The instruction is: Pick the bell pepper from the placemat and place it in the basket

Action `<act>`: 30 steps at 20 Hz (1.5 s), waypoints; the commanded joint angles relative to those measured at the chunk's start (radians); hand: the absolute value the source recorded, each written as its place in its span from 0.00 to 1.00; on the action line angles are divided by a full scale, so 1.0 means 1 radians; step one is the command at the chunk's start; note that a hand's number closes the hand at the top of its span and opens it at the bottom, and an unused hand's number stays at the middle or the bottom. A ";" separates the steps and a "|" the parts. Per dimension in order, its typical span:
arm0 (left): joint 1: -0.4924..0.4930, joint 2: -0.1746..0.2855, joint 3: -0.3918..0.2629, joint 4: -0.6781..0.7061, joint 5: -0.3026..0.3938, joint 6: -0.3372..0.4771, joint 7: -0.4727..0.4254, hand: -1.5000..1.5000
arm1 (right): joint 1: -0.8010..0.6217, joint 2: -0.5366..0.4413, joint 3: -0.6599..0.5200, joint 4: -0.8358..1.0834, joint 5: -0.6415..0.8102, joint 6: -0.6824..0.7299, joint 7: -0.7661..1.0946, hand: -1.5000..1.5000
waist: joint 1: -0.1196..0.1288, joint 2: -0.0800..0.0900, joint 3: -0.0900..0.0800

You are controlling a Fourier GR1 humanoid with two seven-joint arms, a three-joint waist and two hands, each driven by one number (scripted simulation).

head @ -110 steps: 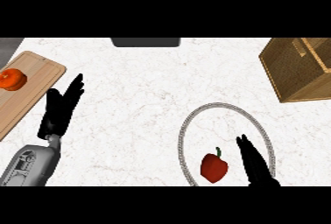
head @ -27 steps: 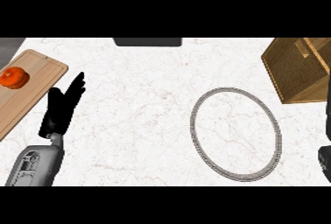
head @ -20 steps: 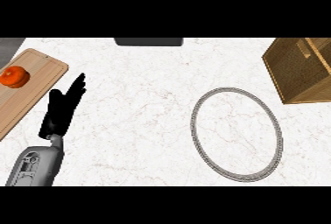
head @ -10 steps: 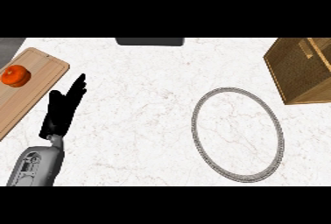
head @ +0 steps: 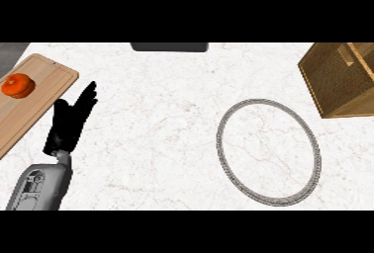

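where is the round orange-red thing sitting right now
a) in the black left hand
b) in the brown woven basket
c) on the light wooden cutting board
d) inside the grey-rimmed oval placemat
c: the round orange-red thing rests on the light wooden cutting board at the view's left, apart from the black left hand and the grey-rimmed oval placemat.

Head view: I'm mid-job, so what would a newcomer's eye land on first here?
The oval grey-rimmed placemat right of centre draws the eye first, with the wooden basket at the upper right edge. At the left, the black left hand rests open, fingers up, beside a cutting board carrying an orange-red fruit. Neither the bell pepper nor the right hand shows.
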 commanded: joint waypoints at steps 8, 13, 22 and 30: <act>-0.001 -0.021 -0.001 0.004 -0.017 0.017 -0.012 0.50 | 0.044 -0.004 -0.070 0.225 -0.028 -0.072 -0.145 1.00 | 0.005 0.002 0.000; 0.022 -0.005 -0.003 0.007 -0.010 -0.019 -0.049 0.50 | 0.026 0.022 -0.158 0.303 -0.098 -0.114 -0.113 0.00 | 0.022 0.008 0.001; 0.037 -0.030 -0.018 -0.042 -0.026 0.006 0.000 0.50 | 0.093 0.037 -0.278 0.279 -0.206 -0.339 -0.246 0.00 | 0.014 0.002 0.001; 0.031 -0.039 -0.016 -0.053 -0.032 0.020 0.015 0.50 | 0.109 -0.115 -0.387 0.280 -0.289 -0.401 -0.206 0.00 | 0.003 -0.001 0.001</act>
